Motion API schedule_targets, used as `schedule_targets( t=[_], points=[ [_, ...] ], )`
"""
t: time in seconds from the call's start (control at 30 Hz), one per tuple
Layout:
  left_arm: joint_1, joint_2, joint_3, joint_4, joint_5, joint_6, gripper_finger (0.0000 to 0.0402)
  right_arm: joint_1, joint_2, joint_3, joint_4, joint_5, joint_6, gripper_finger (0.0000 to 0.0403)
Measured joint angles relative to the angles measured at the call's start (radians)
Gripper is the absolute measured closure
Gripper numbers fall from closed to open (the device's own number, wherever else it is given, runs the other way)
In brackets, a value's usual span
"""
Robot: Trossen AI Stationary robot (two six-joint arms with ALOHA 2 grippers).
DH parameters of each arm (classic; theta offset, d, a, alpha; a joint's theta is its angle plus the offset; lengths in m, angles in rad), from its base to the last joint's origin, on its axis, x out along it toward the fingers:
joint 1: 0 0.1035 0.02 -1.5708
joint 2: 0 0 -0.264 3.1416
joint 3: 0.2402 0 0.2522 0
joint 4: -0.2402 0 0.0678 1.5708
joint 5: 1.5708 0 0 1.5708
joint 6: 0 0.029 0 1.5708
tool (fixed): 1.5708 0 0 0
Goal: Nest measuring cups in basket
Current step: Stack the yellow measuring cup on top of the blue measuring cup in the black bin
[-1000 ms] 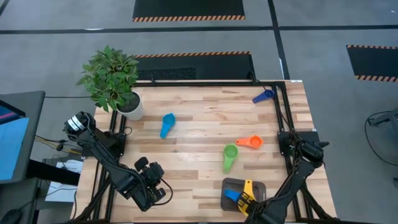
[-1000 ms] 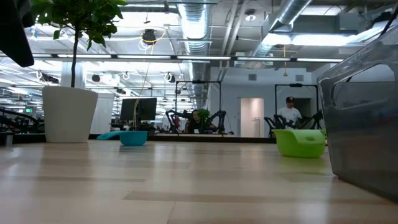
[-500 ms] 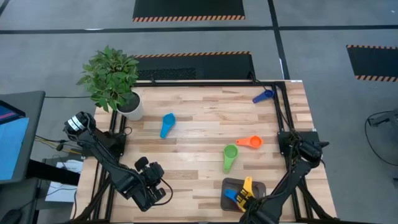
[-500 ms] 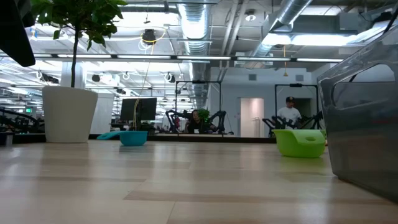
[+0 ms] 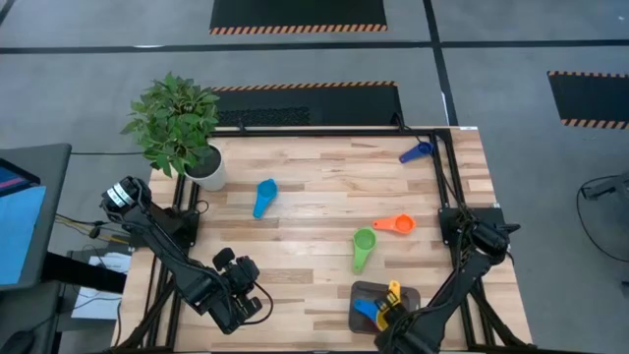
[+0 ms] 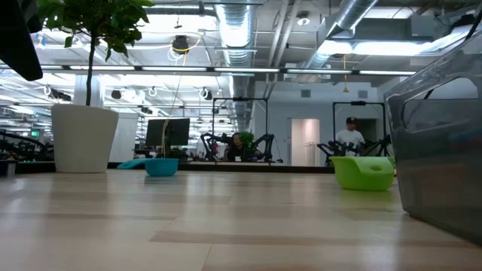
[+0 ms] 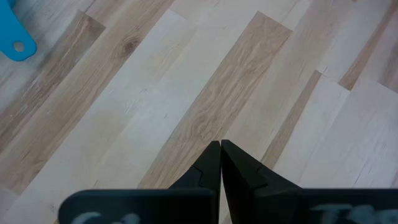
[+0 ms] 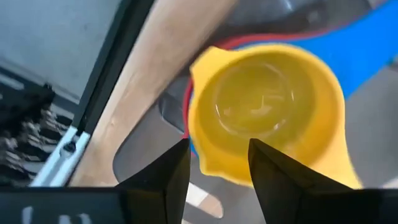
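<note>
The dark basket (image 5: 408, 295) stands at the table's near right. In it a yellow measuring cup (image 8: 267, 112) sits nested in a blue one over a red one. My right gripper (image 8: 217, 168) hangs open above the yellow cup, one finger over each side of its rim, pointing down. On the bare wood lie a green cup (image 5: 362, 248), an orange cup (image 5: 395, 225), a light blue cup (image 5: 264, 197) and a dark blue cup (image 5: 416, 151). My left gripper (image 7: 220, 148) is shut over bare wood at the near left.
A potted plant (image 5: 182, 133) stands at the far left corner. A black frame rail (image 5: 447, 187) runs along the table's right side, beside the dark blue cup. Bare wood lies across the table's middle. The low view looks into a room where people are visible far behind.
My right gripper has rolled a little about its downward axis while staying over the basket. Less of the yellow cup's handle now shows in the high view.
</note>
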Motion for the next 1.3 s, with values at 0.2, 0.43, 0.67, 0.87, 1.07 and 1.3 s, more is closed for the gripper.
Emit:
schedule_targets(
  t=[0.2, 0.43, 0.67, 0.87, 1.07, 1.3],
  points=[
    [0.000, 0.000, 0.000, 0.000, -0.001, 0.000, 0.0401, 0.000, 0.000, 0.000, -0.086, -0.001, 0.213, 0.0223],
    [0.000, 0.000, 0.000, 0.000, -0.022, 0.000, 0.0401, -0.002, 0.000, 0.000, -0.093, -0.003, 0.378, 0.0244],
    [0.000, 0.000, 0.000, 0.000, -0.024, -0.001, 0.0401, -0.008, 0.000, 0.000, -0.084, -0.080, 0.560, 0.0268],
    [0.000, 0.000, 0.000, 0.000, -0.042, -0.002, 0.0402, -0.010, 0.000, 0.000, -0.104, -0.051, 0.755, 0.0291],
    [0.002, 0.000, 0.000, 0.000, -0.050, -0.003, 0.0401, -0.017, 0.000, 0.000, -0.186, -0.061, 0.862, 0.0308],
    [0.002, 0.000, 0.000, 0.001, -0.073, -0.004, 0.0401, -0.027, 0.000, 0.000, -0.198, -0.030, 0.894, 0.0312]
  ],
)
